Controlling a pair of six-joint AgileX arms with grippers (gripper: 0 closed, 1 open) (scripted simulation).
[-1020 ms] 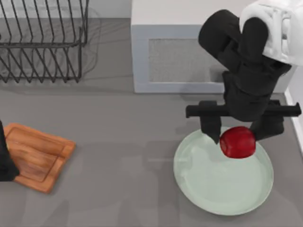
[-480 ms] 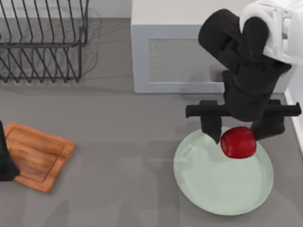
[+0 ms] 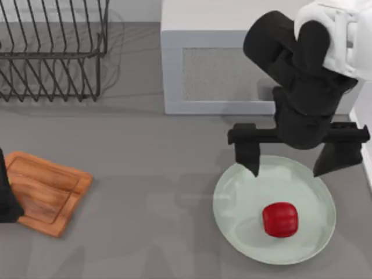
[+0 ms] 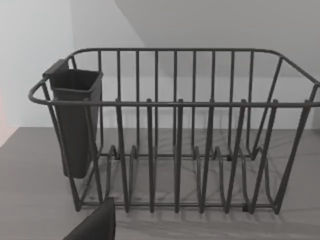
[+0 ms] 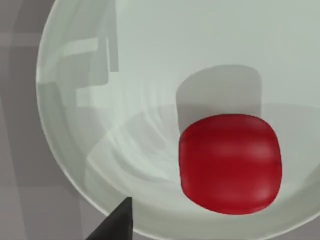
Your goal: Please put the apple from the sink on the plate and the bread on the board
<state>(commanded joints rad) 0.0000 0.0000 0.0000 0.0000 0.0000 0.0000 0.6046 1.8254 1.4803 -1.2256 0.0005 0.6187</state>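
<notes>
Apple (image 3: 280,220) sitting on plate (image 3: 244,244), right gripper (image 3: 290,165) above it, wide open, holding nothing.

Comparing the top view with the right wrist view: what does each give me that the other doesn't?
Top view alone: the right gripper open above the plate's far edge, the board at the table's left with no bread on it, the left arm parked beside it, the wire dish rack and the grey box. Right wrist view alone: a close look at the apple's shadow on the plate and a dark fingertip. Both: the apple resting on the plate, free of the gripper.
</notes>
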